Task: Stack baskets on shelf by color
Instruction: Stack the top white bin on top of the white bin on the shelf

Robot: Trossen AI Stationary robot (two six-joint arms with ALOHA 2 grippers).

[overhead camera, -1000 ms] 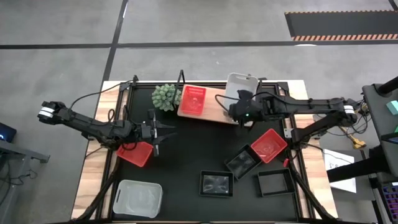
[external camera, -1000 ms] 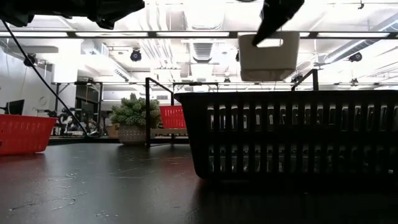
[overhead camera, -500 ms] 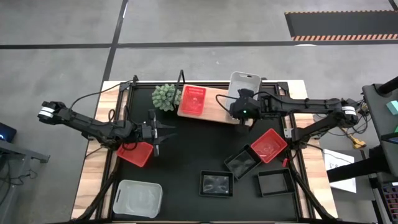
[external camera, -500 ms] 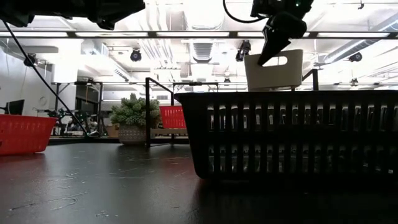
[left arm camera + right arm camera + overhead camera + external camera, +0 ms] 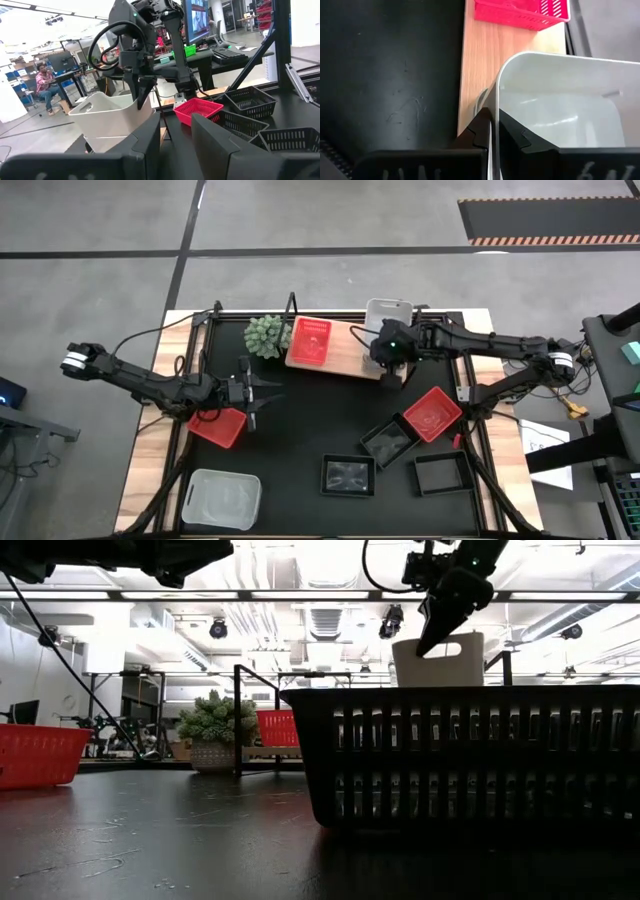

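On the left, our left gripper (image 5: 248,393) hovers beside a small red plastic basket (image 5: 218,426), jaws parted around nothing. At right, our right gripper (image 5: 385,366) pinches a translucent white plastic basket (image 5: 388,313) (tilted) over the light-brown wooden shelf board (image 5: 345,350).

You have a green spiky plant (image 5: 266,335) standing near the far edge of the counter (image 5: 150,455), toward its left half; in the low view it shows as a leafy clump in a pale pot (image 5: 213,730). A large black mat (image 5: 300,420) covers most of the counter, with bare wood left along the left and right edges. Beyond the counter you can see grey floor with dark lines (image 5: 300,250) and a striped hazard strip (image 5: 555,240). In the left wrist view, a person in a pink top (image 5: 46,82) sits at a desk far back in the room, and a monitor (image 5: 197,20) stands on another desk.
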